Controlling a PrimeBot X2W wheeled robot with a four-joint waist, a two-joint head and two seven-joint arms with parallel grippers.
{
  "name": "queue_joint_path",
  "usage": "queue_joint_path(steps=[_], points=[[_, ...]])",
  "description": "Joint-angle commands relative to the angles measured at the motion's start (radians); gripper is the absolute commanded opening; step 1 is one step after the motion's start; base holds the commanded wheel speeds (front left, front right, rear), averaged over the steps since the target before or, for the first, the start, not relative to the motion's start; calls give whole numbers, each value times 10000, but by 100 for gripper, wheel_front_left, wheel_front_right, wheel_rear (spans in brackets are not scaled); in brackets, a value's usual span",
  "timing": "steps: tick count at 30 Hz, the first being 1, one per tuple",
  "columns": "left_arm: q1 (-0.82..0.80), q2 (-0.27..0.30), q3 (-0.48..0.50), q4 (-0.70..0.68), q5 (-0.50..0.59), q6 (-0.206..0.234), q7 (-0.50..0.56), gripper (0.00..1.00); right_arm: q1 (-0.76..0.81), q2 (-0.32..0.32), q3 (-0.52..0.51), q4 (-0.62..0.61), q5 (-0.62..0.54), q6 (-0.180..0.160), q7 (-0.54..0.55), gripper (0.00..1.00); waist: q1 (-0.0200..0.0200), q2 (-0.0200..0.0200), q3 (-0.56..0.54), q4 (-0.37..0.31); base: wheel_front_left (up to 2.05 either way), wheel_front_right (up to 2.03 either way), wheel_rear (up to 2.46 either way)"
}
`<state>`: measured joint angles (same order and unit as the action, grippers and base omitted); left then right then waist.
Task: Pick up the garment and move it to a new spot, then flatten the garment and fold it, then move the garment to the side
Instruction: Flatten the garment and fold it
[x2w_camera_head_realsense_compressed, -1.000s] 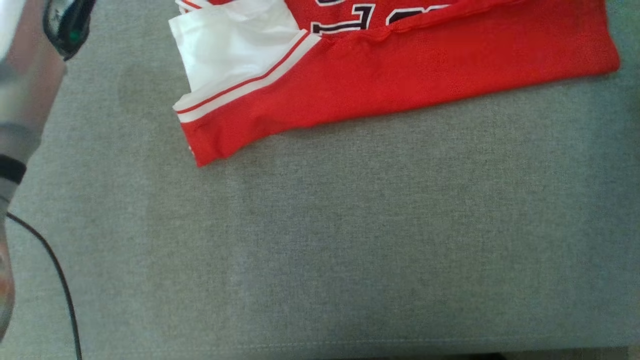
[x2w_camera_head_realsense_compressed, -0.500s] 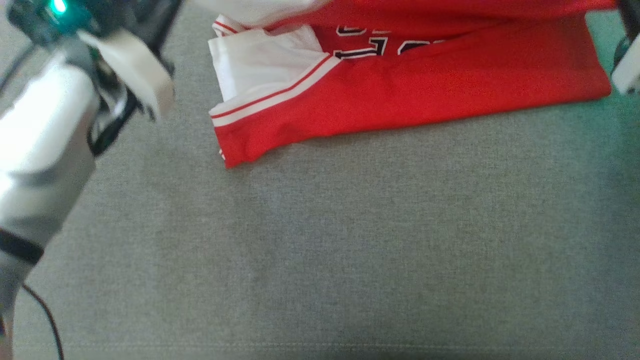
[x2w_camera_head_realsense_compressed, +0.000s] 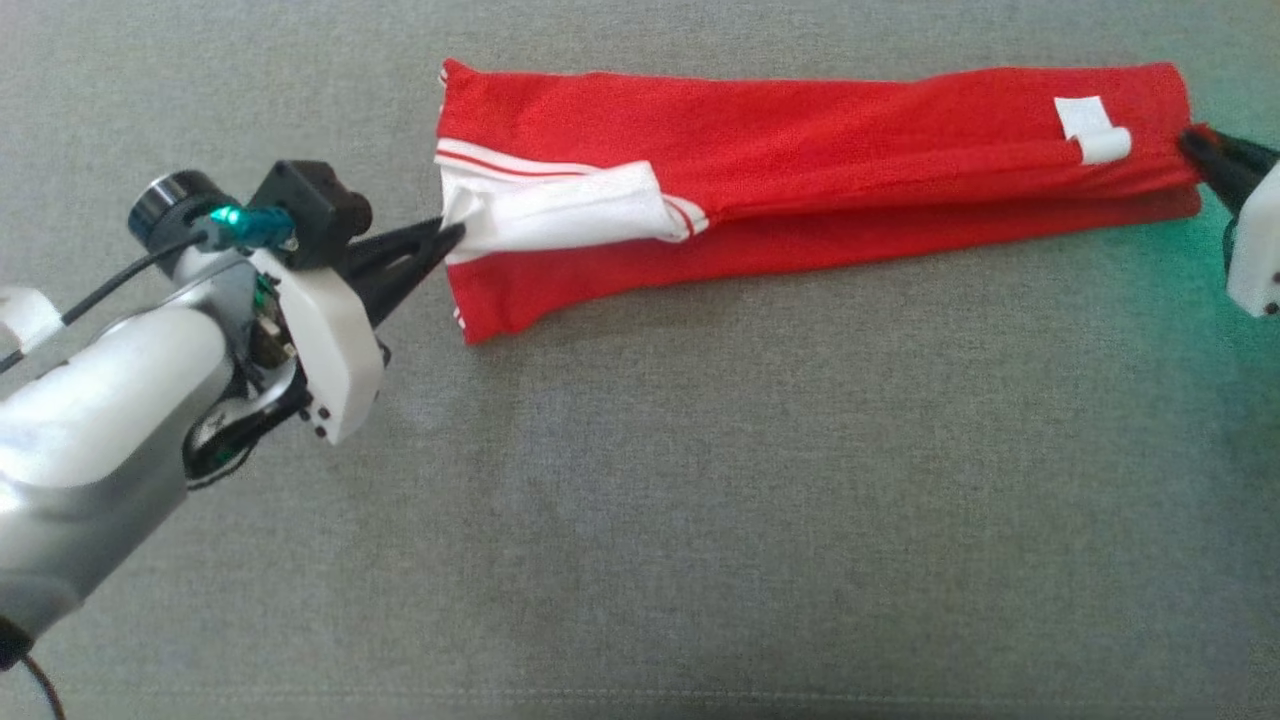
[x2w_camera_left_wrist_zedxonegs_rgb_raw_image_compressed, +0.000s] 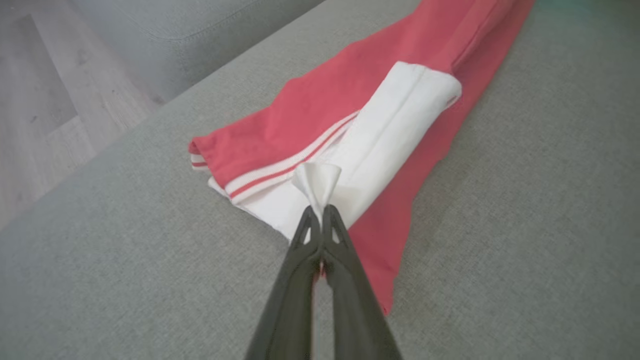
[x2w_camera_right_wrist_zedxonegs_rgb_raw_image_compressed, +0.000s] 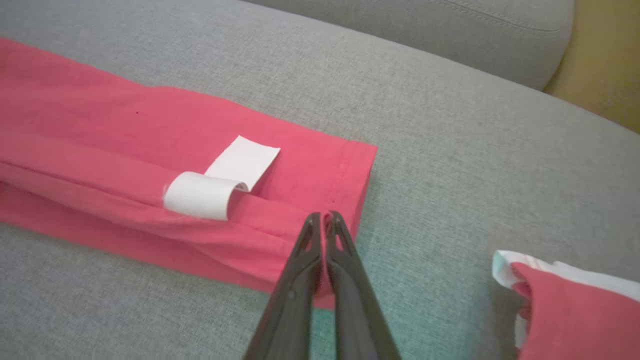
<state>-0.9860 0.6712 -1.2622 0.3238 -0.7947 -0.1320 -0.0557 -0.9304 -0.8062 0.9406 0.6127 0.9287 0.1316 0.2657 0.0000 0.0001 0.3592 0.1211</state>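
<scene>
Soft, light, limp red jersey (x2w_camera_head_realsense_compressed: 800, 190); take by end corners; left gripper (x2w_camera_head_realsense_compressed: 452, 233) pinches white sleeve fabric (x2w_camera_left_wrist_zedxonegs_rgb_raw_image_compressed: 380, 130); right gripper (x2w_camera_head_realsense_compressed: 1192, 140) apparently pinches hem (x2w_camera_right_wrist_zedxonegs_rgb_raw_image_compressed: 357, 185).

The garment (x2w_camera_head_realsense_compressed: 800, 190) is bright red. At its left end sits a white panel (x2w_camera_head_realsense_compressed: 570, 205), bordered by a white band with a thin red stripe, and near its right end a plain white label (x2w_camera_head_realsense_compressed: 1082, 115). The sofa cushion (x2w_camera_head_realsense_compressed: 700, 480) beneath is a flecked grey weave, tinted green at the far right. The left pincer (x2w_camera_head_realsense_compressed: 455, 232) and right pincer (x2w_camera_head_realsense_compressed: 1190, 140) are black, on white housings; a teal light glows at the left wrist. The floor (x2w_camera_left_wrist_zedxonegs_rgb_raw_image_compressed: 45, 115) is pale grey wood grain. A second cloth (x2w_camera_right_wrist_zedxonegs_rgb_raw_image_compressed: 575, 300) is red with white trim.
</scene>
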Motion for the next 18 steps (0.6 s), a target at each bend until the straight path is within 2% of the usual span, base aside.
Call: queue_joint_path(steps=[1, 5, 6, 7, 8, 9, 14, 18], points=[[-340, 481, 347, -189, -118, 15, 62, 0, 262, -446, 73, -223, 142, -9, 69, 0, 0, -1, 18, -20, 0, 0, 0], [-346, 445, 182, -131, -208, 15, 155, 0, 213, -548, 445, -266, 118, -9, 375, 0, 0, -1, 66, -101, 0, 0, 0], [-320, 397, 162, -54, -264, 15, 166, 0, 199, -528, 480, -241, 138, -9, 381, 13, 0, -1, 66, -123, 0, 0, 0], [-294, 343, 152, 48, -317, 15, 162, 7, 200, -493, 506, -202, 197, -9, 423, 100, 0, -1, 58, -146, 0, 0, 0], [-268, 289, 134, 129, -331, 15, 144, 71, 213, -454, 552, -170, 269, -9, 513, 100, 0, -1, 37, -177, 0, 0, 0], [-221, 236, 123, 214, -390, 15, 126, 100, 220, -429, 592, -127, 324, -9, 592, 100, 0, -1, 3, -207, 0, 0, 0], [-87, 112, 200, 512, -595, 88, -144, 100, 188, -362, 613, -1, 549, -9, 476, 100, 0, -1, -303, -369, 0, 0, 0], [71, 65, 662, 707, -912, 506, -775, 100, 170, -142, 348, 96, 772, -9, -78, 100, 0, -1, -700, -511, 0, 0, 0]])
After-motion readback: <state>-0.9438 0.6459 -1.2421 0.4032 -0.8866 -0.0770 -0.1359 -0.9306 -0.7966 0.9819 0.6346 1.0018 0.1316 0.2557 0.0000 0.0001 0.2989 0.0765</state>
